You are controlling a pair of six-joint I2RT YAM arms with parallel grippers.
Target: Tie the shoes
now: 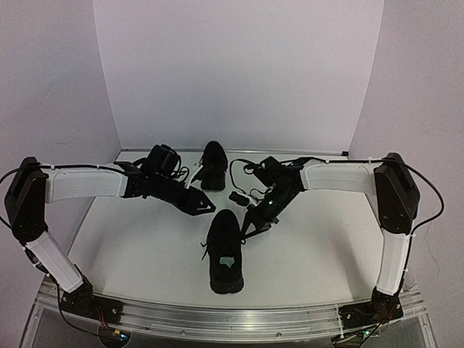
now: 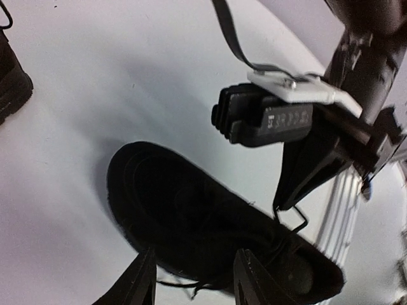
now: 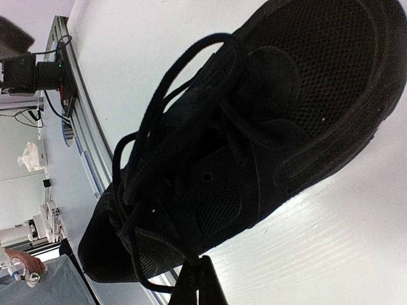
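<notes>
Black fingers of the right hand (image 1: 250, 226) are clenched on a lace of the near shoe (image 1: 225, 250), mid-surface toward the near edge; the left hand (image 1: 210, 209) hangs released just beside it. Second shoe (image 1: 213, 165) waits at the far edge. No bow yet, I'd say.

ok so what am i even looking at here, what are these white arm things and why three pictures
These are two robot arms bolted at the table's near edge. One picture comes from a camera above and behind them; the other two come from cameras on each wrist. Two black sneakers lie on the table: the near shoe between the arms and the far shoe behind. The left gripper is open over the near shoe, holding nothing. The right gripper is shut beside the shoe's laces; whether it pinches a lace is unclear.
</notes>
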